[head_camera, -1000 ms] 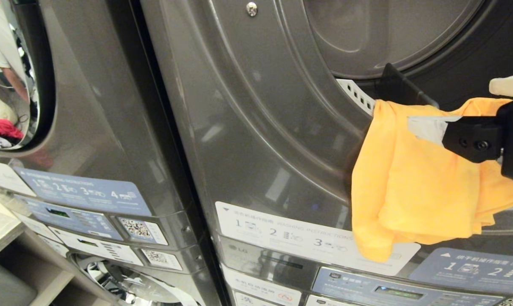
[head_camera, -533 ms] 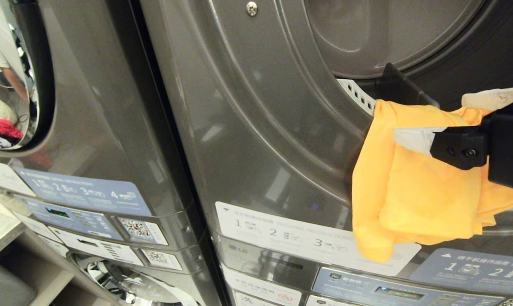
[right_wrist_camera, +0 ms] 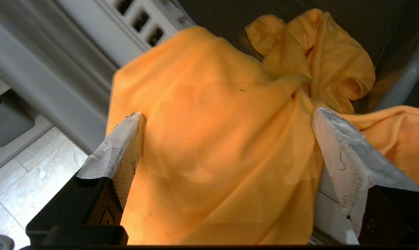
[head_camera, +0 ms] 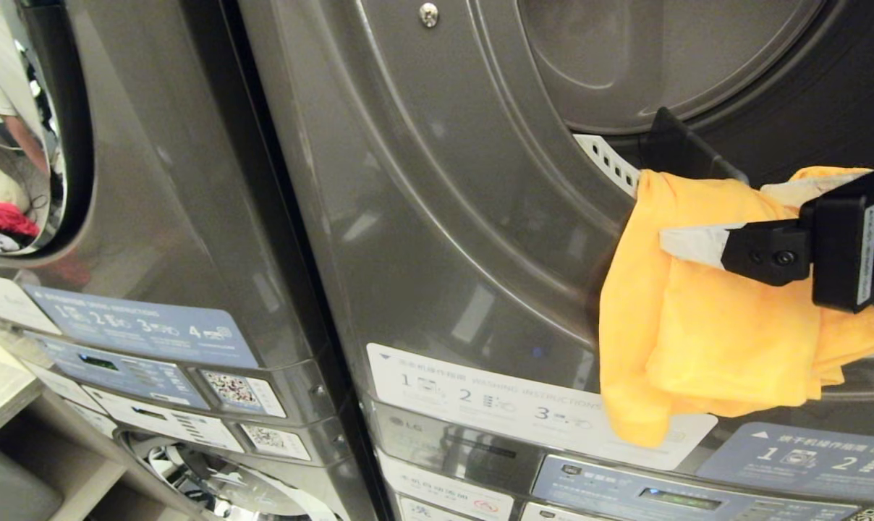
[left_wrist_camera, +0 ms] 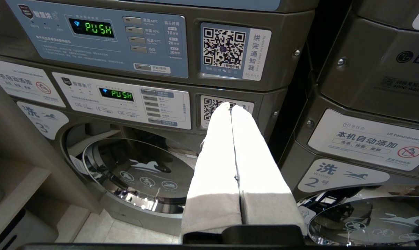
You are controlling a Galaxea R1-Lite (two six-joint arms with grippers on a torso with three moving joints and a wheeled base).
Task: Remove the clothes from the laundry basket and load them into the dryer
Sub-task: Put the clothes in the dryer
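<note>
An orange garment (head_camera: 705,311) is seen half-loaded, draped over the dryer opening's rim (head_camera: 607,163) at frame right, right gripper (right_wrist_camera: 227,125) fingers spread wide; pushing inside is judged outstanding.

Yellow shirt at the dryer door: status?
Right end effector open, fingers either side of the yellow shirt. Shirt draped over the dryer opening's lip, mostly hanging outside. Left end effector shut, parked low by the washers.

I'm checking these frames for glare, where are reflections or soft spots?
Head view: ceiling light streaks across the dryer front; a round door at far left mirrors the room. Left wrist view: the lower glass door reflects glints. Right wrist view: the yellow cloth looks soft, too close.
</note>
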